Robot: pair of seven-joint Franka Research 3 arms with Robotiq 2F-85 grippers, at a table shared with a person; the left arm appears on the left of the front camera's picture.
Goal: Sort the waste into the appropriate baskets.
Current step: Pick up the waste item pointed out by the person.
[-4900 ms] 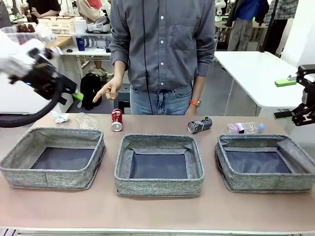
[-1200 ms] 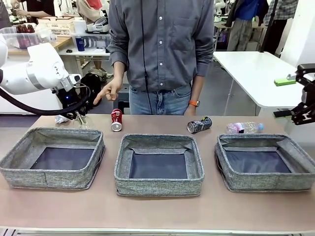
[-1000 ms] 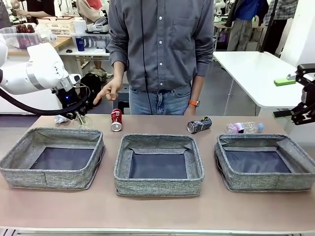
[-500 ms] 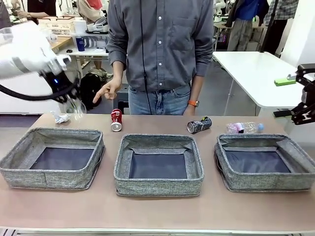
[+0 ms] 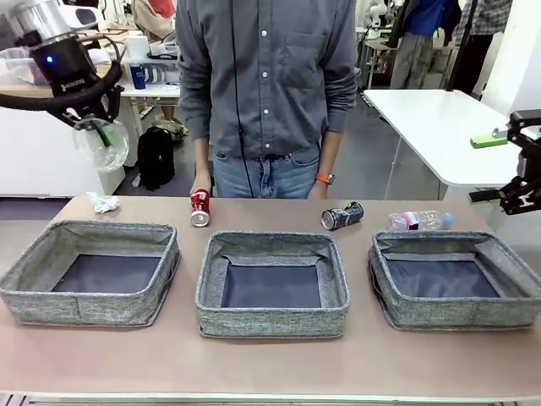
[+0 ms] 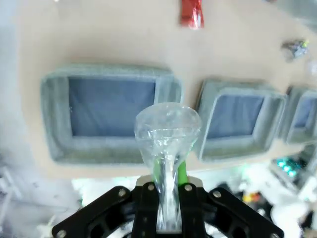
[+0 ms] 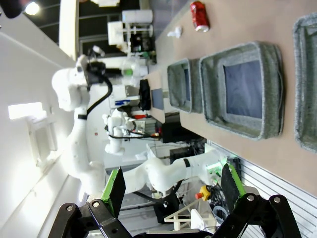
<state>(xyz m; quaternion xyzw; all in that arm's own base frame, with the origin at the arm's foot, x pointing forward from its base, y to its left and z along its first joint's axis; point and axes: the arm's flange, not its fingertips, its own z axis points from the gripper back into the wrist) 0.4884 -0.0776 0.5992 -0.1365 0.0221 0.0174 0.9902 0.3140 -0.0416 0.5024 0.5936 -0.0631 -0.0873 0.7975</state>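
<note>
High above the table's far left, my left gripper (image 5: 95, 123) is shut on the squeezed body of a clear plastic cup (image 5: 101, 144), which hangs in the air. In the left wrist view the cup (image 6: 167, 130) stands between the fingers (image 6: 167, 198) above the left basket (image 6: 54, 119). Three grey baskets sit in a row: left (image 5: 80, 306), middle (image 5: 270, 320), right (image 5: 461, 311). Behind them lie a paper wad (image 5: 103, 202), a red can (image 5: 199, 207), a black-and-silver can (image 5: 341, 216) and a pink-labelled bottle (image 5: 418, 220). My right gripper (image 5: 524, 182) hovers open at the right edge, open in its wrist view (image 7: 173, 188).
A person (image 5: 266, 85) stands close to the table's far edge, behind the red can. A white table (image 5: 431, 127) lies beyond the right side. The strip of table in front of the baskets is bare (image 5: 270, 364).
My left gripper has lifted the clear cup off the table, up and to the left. The person's pointing hand has drawn back. The right arm has not moved.
</note>
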